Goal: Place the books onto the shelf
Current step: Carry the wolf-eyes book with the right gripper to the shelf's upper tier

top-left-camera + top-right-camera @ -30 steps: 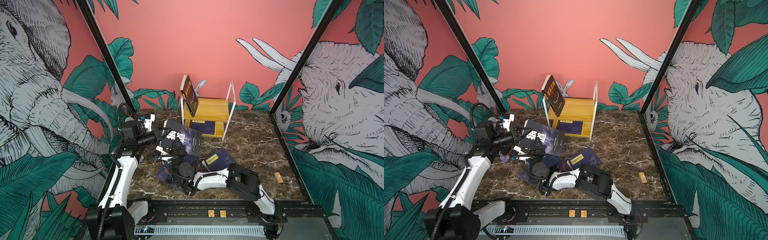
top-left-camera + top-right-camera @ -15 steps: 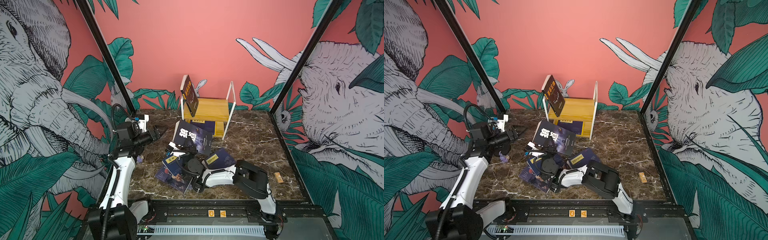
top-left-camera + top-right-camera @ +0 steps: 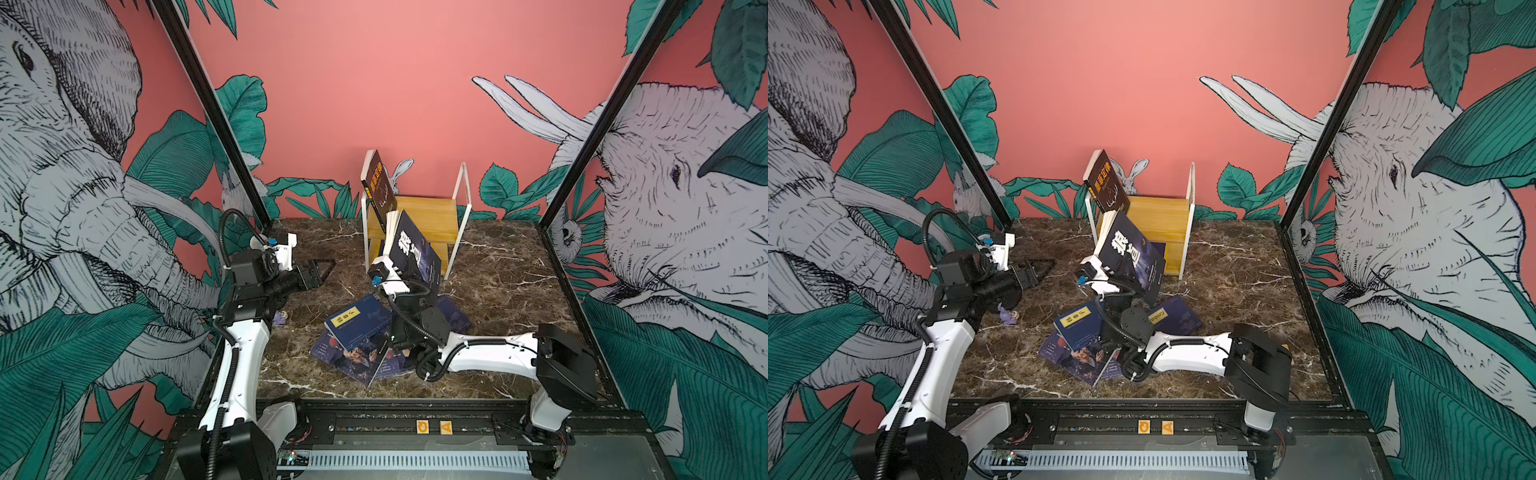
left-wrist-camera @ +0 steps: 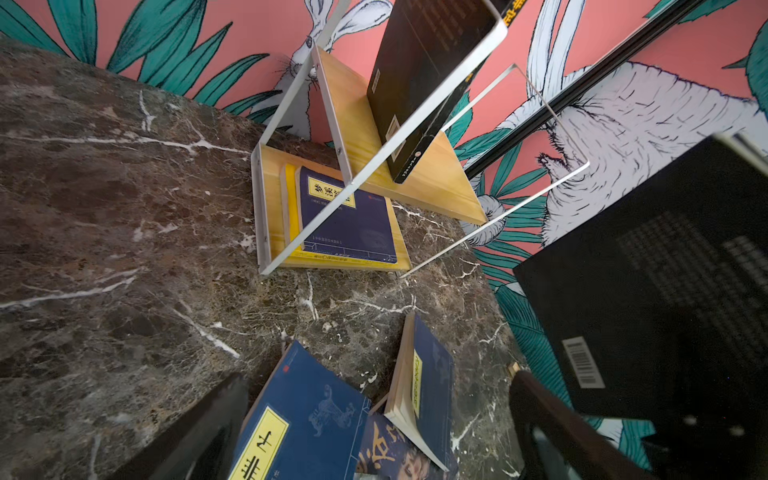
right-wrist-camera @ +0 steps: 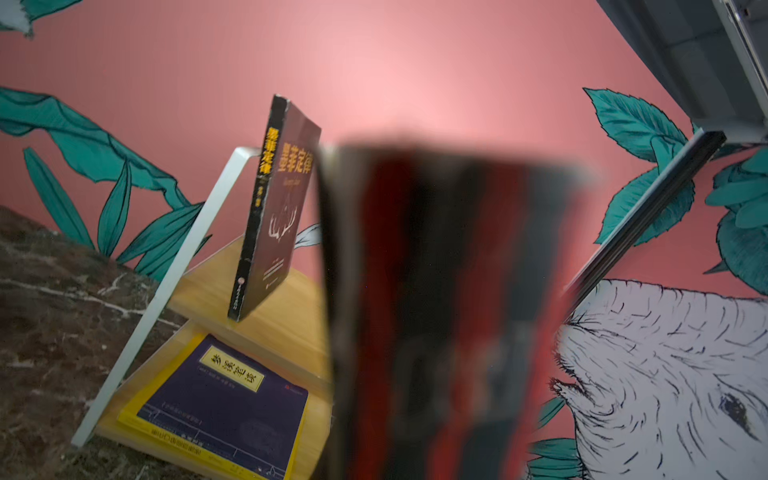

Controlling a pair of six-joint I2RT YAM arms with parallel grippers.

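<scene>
My right gripper (image 3: 409, 277) (image 3: 1128, 275) is shut on the lower edge of the black book with white characters (image 3: 409, 249) (image 3: 1129, 253) (image 4: 665, 291). It holds that book upright just in front of the shelf (image 3: 430, 210) (image 3: 1160, 216) (image 4: 357, 137) (image 5: 286, 307); in the right wrist view the book (image 5: 436, 311) is a blur that hides the jaws. My left gripper (image 3: 322, 269) (image 3: 1044, 266) (image 4: 376, 384) stands open and empty, off to the left. Four navy books (image 3: 357, 320) (image 3: 357, 357) (image 3: 457, 316) lie on the table under the right arm. Another navy book (image 4: 349, 224) (image 5: 224, 399) lies on the lower board.
A dark brown book with yellow lettering (image 3: 380, 187) (image 3: 1106, 183) (image 5: 282, 199) leans on the shelf's top board. Beneath the navy book on the lower board is a yellow book (image 4: 291, 208). A small purple object (image 3: 279, 318) lies near the left arm. Black posts (image 3: 216, 112) flank the marble table (image 3: 498, 266).
My left gripper let go of the black book, opened wide and drew back to the left. The right gripper lifted the book, turned it upright and carried it toward the shelf.
</scene>
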